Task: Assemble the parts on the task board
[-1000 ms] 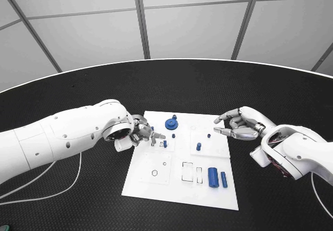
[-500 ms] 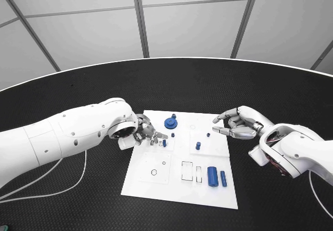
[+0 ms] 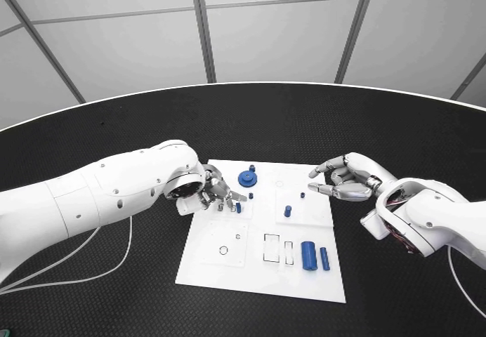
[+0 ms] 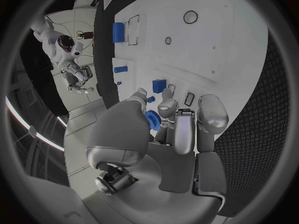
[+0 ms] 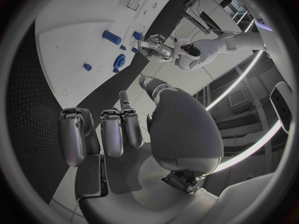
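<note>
Lab: black table (image 3: 304, 119), grey panel wall (image 3: 273, 42)

1. The task board (image 3: 228, 270) looks like smooth, matt white plastic.
2. The table (image 3: 304, 126) has a black, finely textured, rough-looking surface.
3. The parts, such as the cylinder (image 3: 309, 253) at the board's five o'clock, look like matt blue plastic.
4. The left hand (image 3: 215, 193) and right hand (image 3: 343, 180) look like satin silver metal.
5. Both arms have glossy white plastic-looking shells.

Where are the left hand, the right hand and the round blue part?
left hand (image 3: 215, 193), head view, middle of the hand.
right hand (image 3: 344, 180), head view, palm.
round blue part (image 3: 248, 179), head view, its top face.
</note>
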Available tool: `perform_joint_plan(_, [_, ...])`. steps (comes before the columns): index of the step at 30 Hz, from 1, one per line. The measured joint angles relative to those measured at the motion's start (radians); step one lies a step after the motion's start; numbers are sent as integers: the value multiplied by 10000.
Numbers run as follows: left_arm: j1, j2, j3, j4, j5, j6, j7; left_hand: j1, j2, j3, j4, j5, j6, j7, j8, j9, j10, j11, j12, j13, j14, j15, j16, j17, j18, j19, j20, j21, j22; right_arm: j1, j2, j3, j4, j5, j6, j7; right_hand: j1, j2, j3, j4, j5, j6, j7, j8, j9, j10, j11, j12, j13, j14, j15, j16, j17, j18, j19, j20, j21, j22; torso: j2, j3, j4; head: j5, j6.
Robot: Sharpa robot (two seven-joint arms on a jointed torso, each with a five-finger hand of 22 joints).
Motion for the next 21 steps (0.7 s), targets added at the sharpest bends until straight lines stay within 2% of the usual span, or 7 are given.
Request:
perform_joint_plan(8, [0, 204, 0, -221, 0, 90, -10, 97, 97, -54, 0, 0, -88, 17, 0, 0, -74, 1, -69, -99, 0, 0, 0, -1, 0, 0, 0, 0, -6, 0, 34, 0, -27, 0, -61, 31, 0, 0, 0, 0, 31, 0, 0, 0, 7, 0, 0, -78, 4, 0, 0, 0, -1, 0, 0, 0, -116, 0, -1, -3, 12, -30, -36])
perform_joint_plan(21, [0, 324, 0, -330, 0, 335, -34, 195, 195, -54, 0, 0, -88, 17, 0, -2, -148, 5, -119, -153, 0, 1, -36, -1, 1, 0, 0, 0, 2, 0, 67, 0, -37, 0, -53, 41, 0, 0, 0, 0, 31, 0, 0, 40, 6, 0, 0, -152, 7, 33, -34, -58, -2, 0, 0, 0, -154, 0, 5, -10, 21, -46, -58])
